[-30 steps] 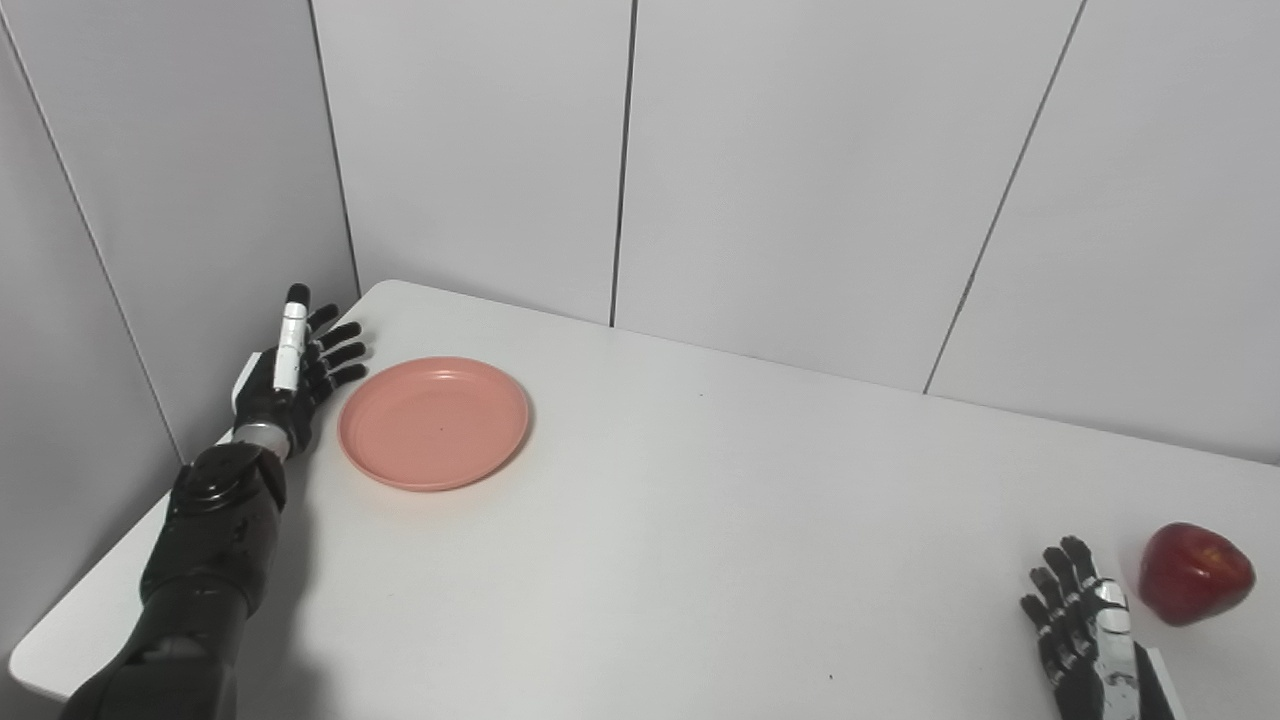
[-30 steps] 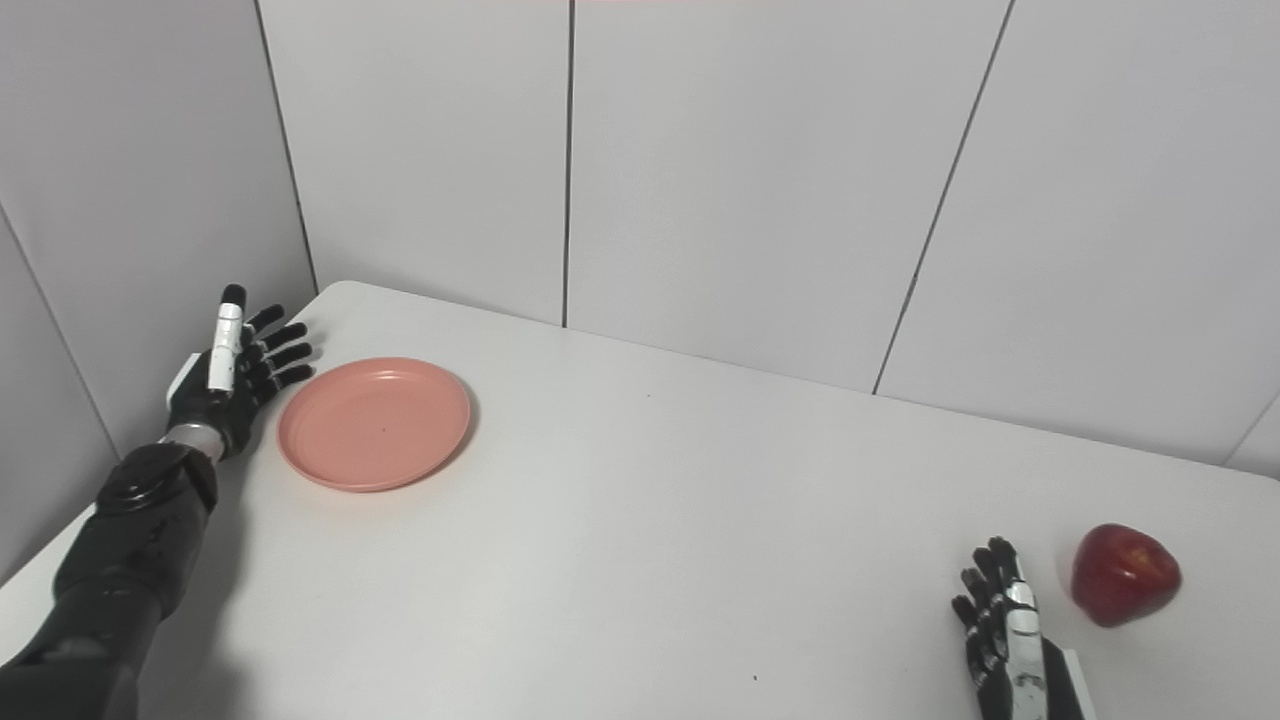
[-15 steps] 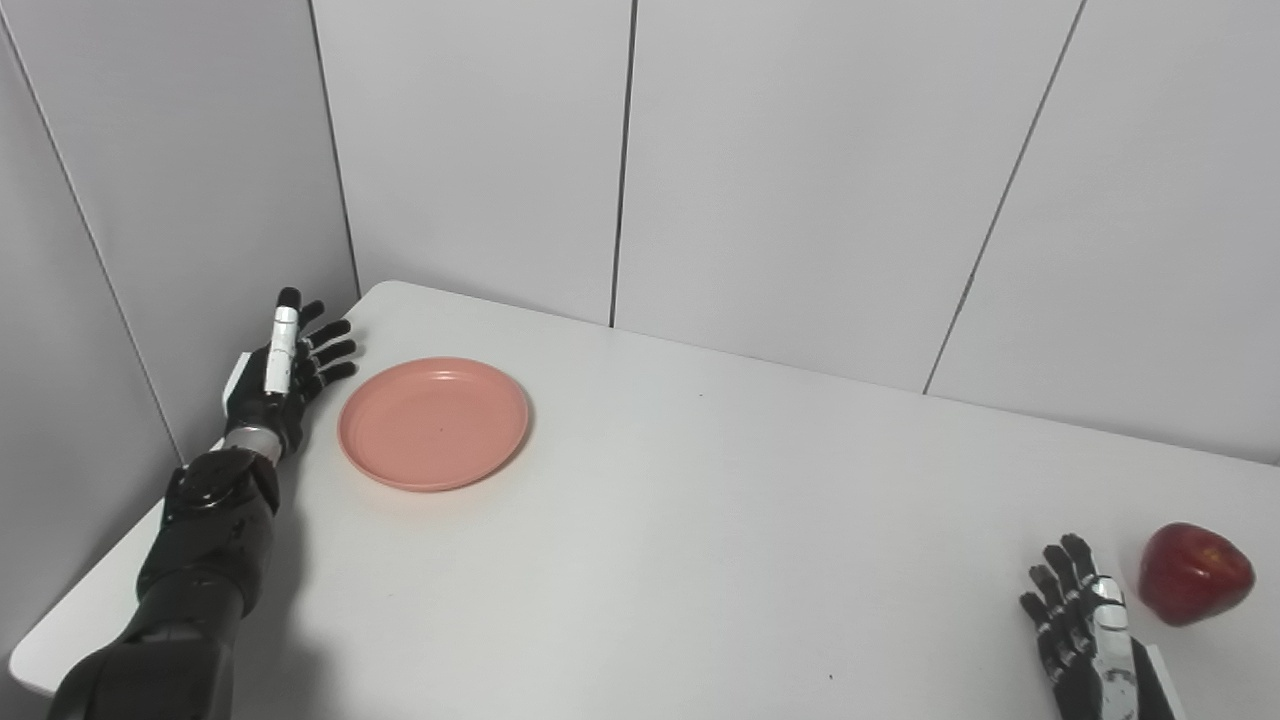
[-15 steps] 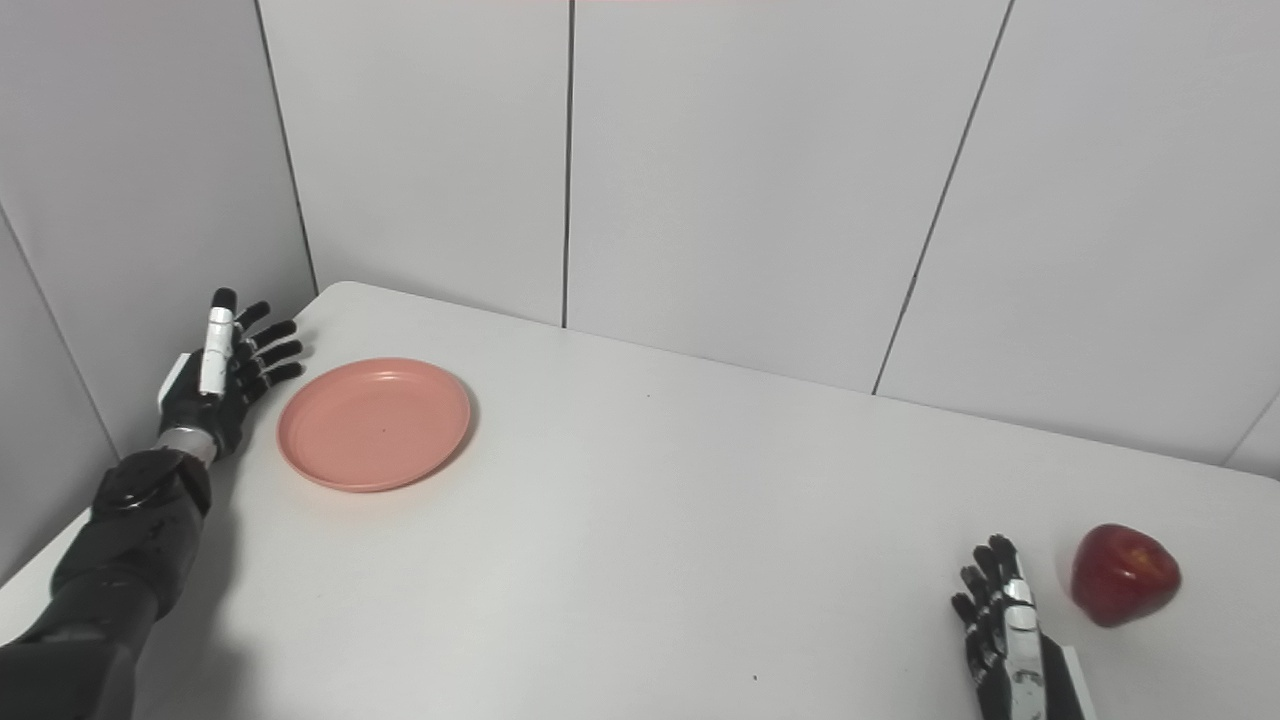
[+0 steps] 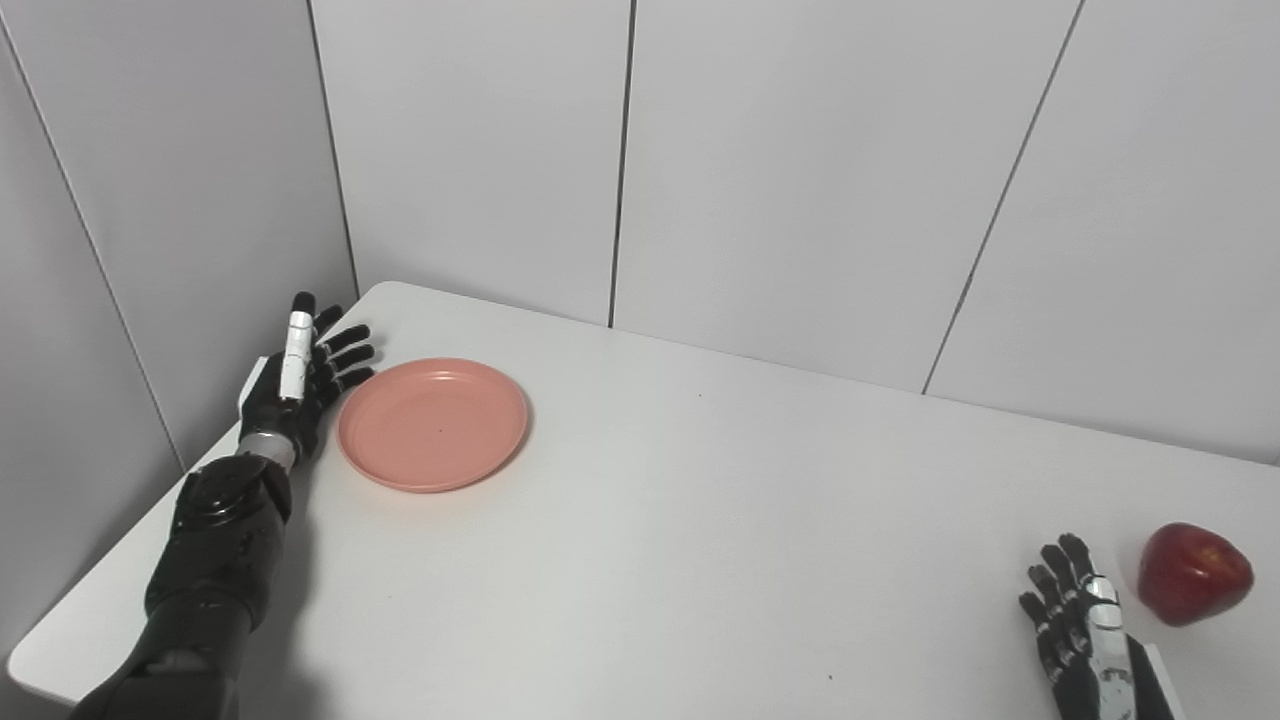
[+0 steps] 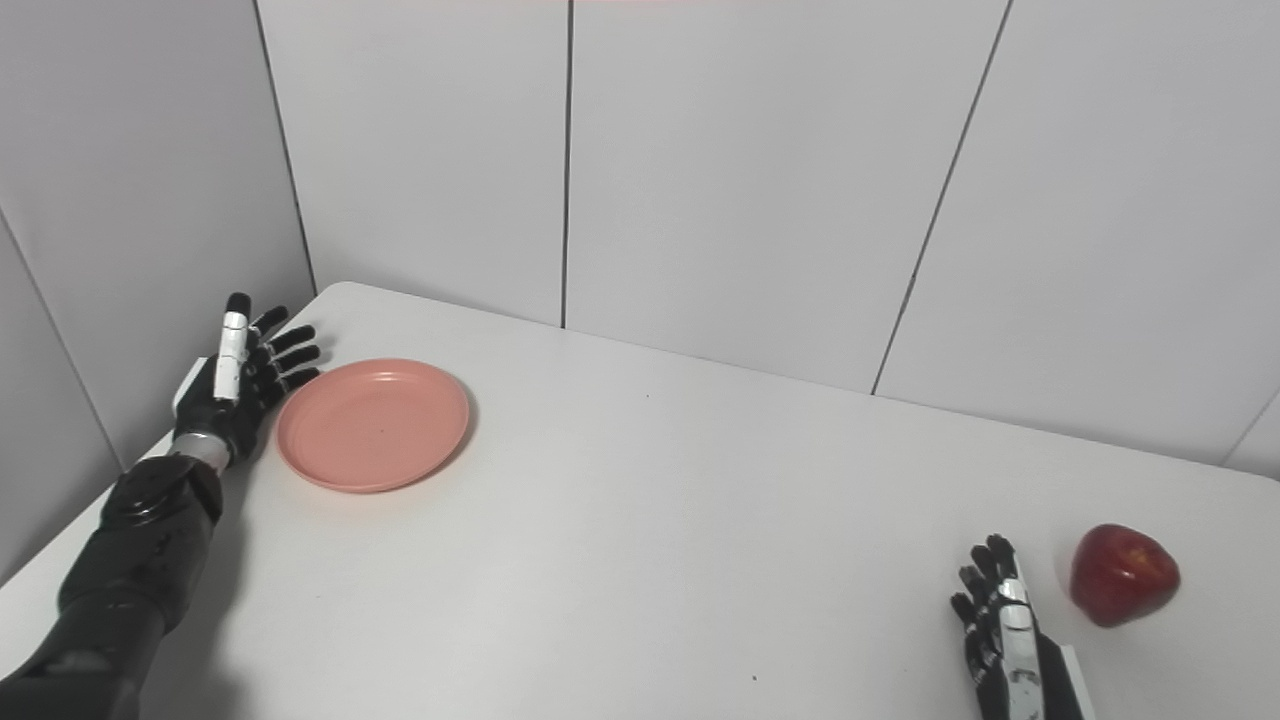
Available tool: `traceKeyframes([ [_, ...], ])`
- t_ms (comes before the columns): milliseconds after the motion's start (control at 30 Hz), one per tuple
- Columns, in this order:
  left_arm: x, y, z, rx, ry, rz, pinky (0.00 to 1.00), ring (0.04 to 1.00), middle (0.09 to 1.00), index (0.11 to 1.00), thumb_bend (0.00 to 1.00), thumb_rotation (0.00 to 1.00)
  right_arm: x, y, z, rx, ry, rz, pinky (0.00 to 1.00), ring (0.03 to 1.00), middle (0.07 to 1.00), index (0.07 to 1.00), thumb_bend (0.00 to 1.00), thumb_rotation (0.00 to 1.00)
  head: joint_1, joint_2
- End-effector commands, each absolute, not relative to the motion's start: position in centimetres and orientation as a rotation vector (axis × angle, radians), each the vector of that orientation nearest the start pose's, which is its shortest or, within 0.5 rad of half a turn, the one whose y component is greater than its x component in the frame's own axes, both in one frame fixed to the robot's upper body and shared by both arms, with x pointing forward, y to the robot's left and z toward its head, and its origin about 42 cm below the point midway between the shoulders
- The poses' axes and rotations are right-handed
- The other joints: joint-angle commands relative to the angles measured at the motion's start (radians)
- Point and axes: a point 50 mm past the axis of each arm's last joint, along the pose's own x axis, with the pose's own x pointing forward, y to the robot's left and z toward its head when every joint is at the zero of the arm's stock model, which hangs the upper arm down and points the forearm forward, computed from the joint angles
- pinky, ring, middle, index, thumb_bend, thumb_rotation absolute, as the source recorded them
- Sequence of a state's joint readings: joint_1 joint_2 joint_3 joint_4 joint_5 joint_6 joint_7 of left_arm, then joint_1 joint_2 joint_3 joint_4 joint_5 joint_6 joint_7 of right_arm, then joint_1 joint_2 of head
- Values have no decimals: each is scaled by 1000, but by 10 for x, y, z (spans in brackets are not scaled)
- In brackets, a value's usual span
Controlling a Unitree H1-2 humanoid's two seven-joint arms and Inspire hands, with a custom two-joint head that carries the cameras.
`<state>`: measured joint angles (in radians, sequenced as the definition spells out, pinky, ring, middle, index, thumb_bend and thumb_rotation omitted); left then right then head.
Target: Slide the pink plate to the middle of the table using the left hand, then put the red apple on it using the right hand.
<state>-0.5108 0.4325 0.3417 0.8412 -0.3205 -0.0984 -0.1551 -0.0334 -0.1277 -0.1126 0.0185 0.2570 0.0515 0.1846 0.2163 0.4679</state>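
White tabletop (image 5: 700, 520) and grey wall panels frame our view, with the round pink plastic plate (image 5: 432, 424) lying near the far left corner. Our left hand (image 5: 300, 380) stands spread just beside its left rim. The glossy red apple (image 5: 1194, 574) sits near the right edge, our right hand (image 5: 1080, 630) spread empty just beside it.

bright, even light | soft shadows | sharp focus | no glare

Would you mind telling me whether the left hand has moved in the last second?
Yes. The left hand drew back, then returned toward the unmoved pink plate, fingertips now at its rim.
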Motion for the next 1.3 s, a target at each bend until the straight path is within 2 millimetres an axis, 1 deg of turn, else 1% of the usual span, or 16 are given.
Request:
traceKeyframes([
  [0, 419, 440, 128, -132, 71, 283, 721, 775, 782, 852, 872, 929, 284, -269, 87, 151, 24, 87, 1000, 998, 986, 990, 766, 920, -1, 0],
  [100, 419, 433, 128, -137, 82, 274, 739, 768, 776, 857, 889, 924, 284, -268, 88, 152, 25, 86, 1000, 995, 984, 989, 778, 913, -2, 1],
  [267, 418, 421, 126, -142, 85, 244, 746, 767, 772, 859, 879, 933, 284, -268, 88, 148, 24, 84, 1000, 990, 980, 984, 798, 898, -4, 3],
  [400, 418, 411, 127, -126, 92, 238, 708, 758, 770, 864, 891, 944, 284, -268, 88, 145, 21, 88, 1000, 995, 985, 991, 797, 905, -6, 5],
  [500, 417, 408, 127, -124, 101, 243, 681, 744, 758, 857, 874, 956, 284, -267, 88, 150, 23, 86, 1000, 992, 982, 985, 810, 891, -7, 5],
  [667, 416, 399, 129, -130, 106, 230, 659, 743, 757, 859, 847, 962, 284, -267, 89, 147, 22, 88, 1000, 995, 983, 987, 812, 892, -8, 5],
  [767, 416, 395, 128, -131, 109, 227, 649, 740, 752, 853, 850, 956, 284, -267, 89, 150, 21, 86, 1000, 991, 980, 984, 811, 887, -7, 5],
  [1000, 416, 385, 129, -120, 105, 214, 662, 737, 752, 849, 878, 958, 284, -267, 89, 150, 23, 89, 1000, 996, 985, 991, 791, 889, -8, 7],
  [1133, 417, 381, 129, -127, 104, 204, 678, 742, 755, 842, 876, 952, 284, -267, 89, 149, 21, 90, 1000, 1000, 988, 993, 790, 885, -10, 8],
  [1267, 415, 372, 127, -139, 104, 181, 696, 750, 763, 839, 870, 947, 284, -266, 90, 152, 23, 86, 1000, 997, 985, 989, 787, 877, -11, 10],
])
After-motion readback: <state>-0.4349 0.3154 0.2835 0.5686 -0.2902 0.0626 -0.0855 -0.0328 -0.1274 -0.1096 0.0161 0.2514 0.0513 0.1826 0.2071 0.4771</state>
